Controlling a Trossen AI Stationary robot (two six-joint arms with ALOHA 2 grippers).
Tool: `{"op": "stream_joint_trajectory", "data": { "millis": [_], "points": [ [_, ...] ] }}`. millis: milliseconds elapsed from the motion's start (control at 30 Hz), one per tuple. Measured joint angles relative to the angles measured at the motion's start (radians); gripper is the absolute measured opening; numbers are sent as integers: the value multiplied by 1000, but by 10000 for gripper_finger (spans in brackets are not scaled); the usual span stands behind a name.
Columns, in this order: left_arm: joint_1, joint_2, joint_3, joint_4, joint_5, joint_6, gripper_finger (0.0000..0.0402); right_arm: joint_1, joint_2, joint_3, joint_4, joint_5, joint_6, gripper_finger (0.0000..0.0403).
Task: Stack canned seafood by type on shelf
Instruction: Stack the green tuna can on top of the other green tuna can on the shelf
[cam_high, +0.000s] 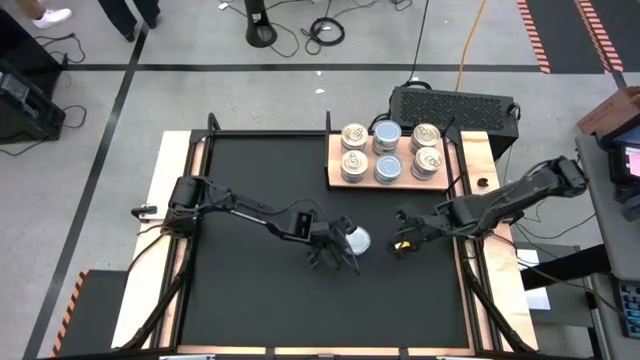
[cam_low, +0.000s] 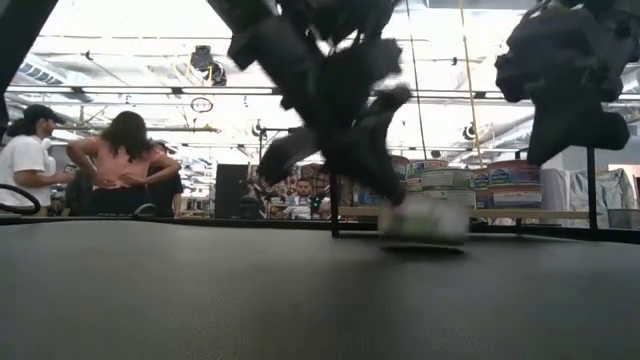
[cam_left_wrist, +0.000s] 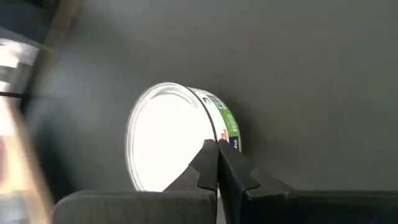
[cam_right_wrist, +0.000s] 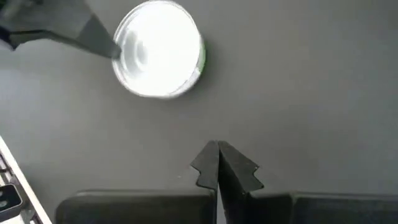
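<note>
Low over the matte black tabletop (cam_high: 260, 200), the left gripper (cam_high: 340, 256) had its two dark, angular fingers (cam_left_wrist: 211, 165) pressed fully together, tip against tip, with a thin rim caught between them. Directly beyond those tips lay a short round tin (cam_high: 357, 240) with a smooth, bright white top and a green-printed paper band around its side; the closed fingertips sat right against its rim on the labelled side, clasping it. In the low view the tin hung just off the mat under the blurred dark bulk of that arm.

The right gripper (cam_high: 402, 243) hung just past the tin's far side, its own notched black fingers (cam_right_wrist: 219, 163) likewise shut flat on each other and holding nothing. The white-topped tin lay ahead of its tips with bare mat between, apart from them.

Well beyond both pairs of fingers stood the shelf (cam_high: 480, 160), a light-brown rectangular wooden board with visible grain, set at the table's far edge. On it were six round cans in two rows of three: gold-tan patterned tops (cam_high: 354, 135) in the outer columns and pale-blue tops (cam_high: 387, 135) in the middle one. Behind the board sat a black ventilated box (cam_high: 450, 103) with a perforated lid.

People (cam_low: 125, 160) showed in the room beyond the table.
</note>
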Motion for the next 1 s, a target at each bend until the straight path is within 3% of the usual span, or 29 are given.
{"op": "stream_joint_trajectory", "data": {
  "millis": [333, 1000],
  "points": [
    [8, -11, 138, 19, -99, 38, 0, 0, -110, 0, -94, 30, 0, 0],
    [155, 31, 278, 99, -125, 107, 0, 0, -208, 0, -166, 32, -12, 0]
  ]
}}
